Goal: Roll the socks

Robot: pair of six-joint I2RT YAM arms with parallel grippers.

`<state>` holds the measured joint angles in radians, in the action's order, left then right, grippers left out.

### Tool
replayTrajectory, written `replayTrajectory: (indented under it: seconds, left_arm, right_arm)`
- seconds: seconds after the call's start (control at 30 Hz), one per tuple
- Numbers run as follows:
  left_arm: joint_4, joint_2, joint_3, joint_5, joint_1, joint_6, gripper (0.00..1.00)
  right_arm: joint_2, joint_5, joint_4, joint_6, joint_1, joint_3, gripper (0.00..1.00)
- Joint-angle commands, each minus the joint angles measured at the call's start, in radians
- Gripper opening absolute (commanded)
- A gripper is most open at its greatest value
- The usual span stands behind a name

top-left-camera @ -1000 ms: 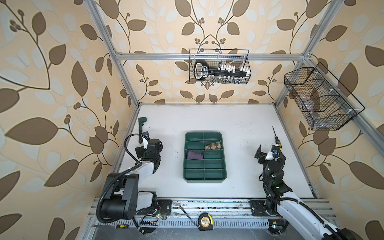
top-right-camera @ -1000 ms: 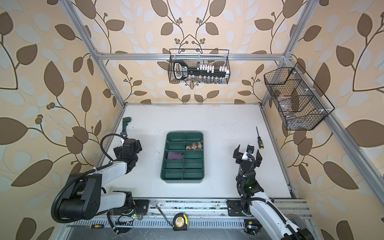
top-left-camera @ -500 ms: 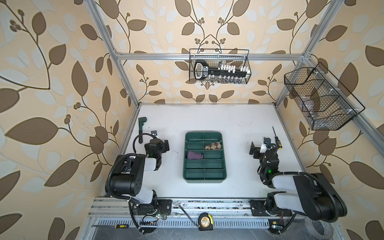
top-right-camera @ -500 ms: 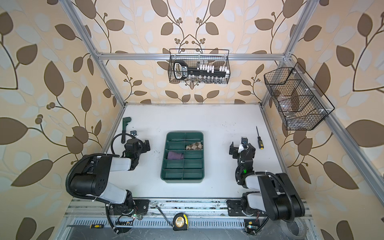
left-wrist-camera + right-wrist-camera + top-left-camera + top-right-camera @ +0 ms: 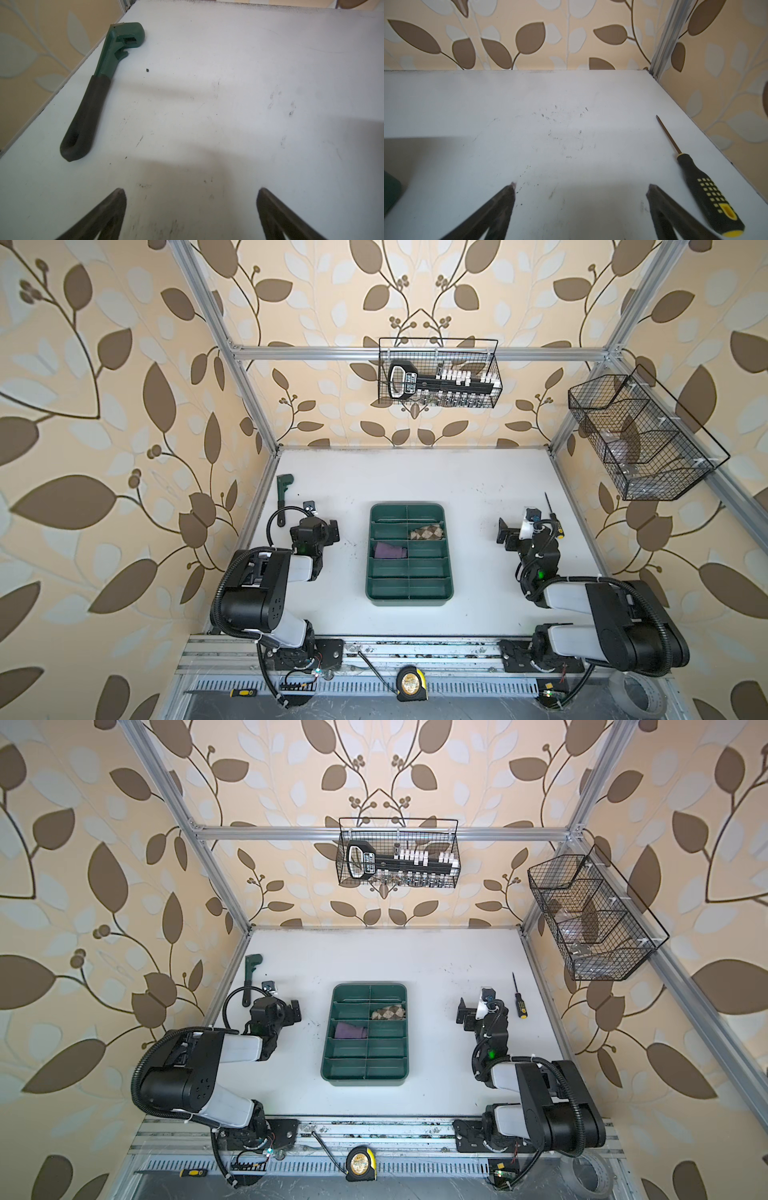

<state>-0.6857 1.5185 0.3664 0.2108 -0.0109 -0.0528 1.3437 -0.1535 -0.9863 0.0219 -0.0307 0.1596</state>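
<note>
With both my left gripper (image 5: pixel 191 193) and right gripper (image 5: pixel 580 190) spread empty, the checked sock (image 5: pixel 426 532) and purple sock (image 5: pixel 390 550) sit bundled in the tray (image 5: pixel 409 601), fitting rolling either finished or pending.

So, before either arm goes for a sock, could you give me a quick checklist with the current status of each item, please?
1. Left gripper open and holding nothing: ok.
2. Right gripper open and holding nothing: ok.
3. Socks located: ok; purple sock and checkered sock each lie in a compartment of the green tray.
4. Socks out on the table for rolling: not ok.
5. Stray tools away from the tray: ok; wrench and screwdriver lie near the table's side edges.
</note>
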Motion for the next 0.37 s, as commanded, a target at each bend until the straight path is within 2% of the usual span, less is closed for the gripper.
replayTrajectory:
  seconds: [0.0,0.33]
  left_arm:
    - [-0.049,-0.021,0.024,-0.016,0.014,0.015,0.99]
    - [-0.048,-0.02,0.025,-0.017,0.014,0.014,0.99]
  right_arm:
    - [0.005,0.03,-0.002,-0.008,0.006,0.033,1.0]
    - [0.001,0.027,-0.013,-0.012,0.002,0.027,1.0]
